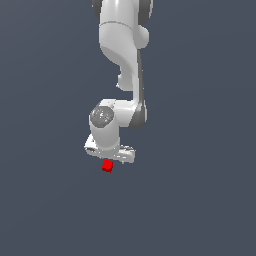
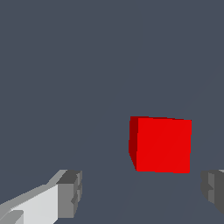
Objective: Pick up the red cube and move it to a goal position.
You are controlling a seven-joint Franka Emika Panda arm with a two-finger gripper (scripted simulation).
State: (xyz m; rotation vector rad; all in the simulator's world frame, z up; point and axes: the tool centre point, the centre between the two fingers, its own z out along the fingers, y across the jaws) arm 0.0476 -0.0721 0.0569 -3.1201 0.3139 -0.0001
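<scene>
**Cube sits off-centre between open jaws**

In the exterior view the arm (image 1: 125, 55) comes down from the top edge, and the gripper (image 1: 109, 159) hangs with its underside just above the cube (image 1: 107, 166). From this side the fingers are hidden by the hand body, so whether anything touches the cube cannot be told here.

The wrist view settles the relation that matters. Going across it, one finger (image 2: 70, 192) shows first, then a wide stretch of bare floor (image 2: 87, 65), then the cube (image 2: 161, 144), then the other finger (image 2: 214, 190) at the frame edge. The jaws stand wide open, holding nothing. The cube lies in the gap but well toward the second finger, near it and clear of the first. It is a cube, so no long axis; its faces look roughly square to the fingers.

In my judgement the descent needs a small sideways correction first, or the closing jaws will push the cube.

Count: one arm, one gripper, two fingers, one cube. No goal marker is visible.
</scene>
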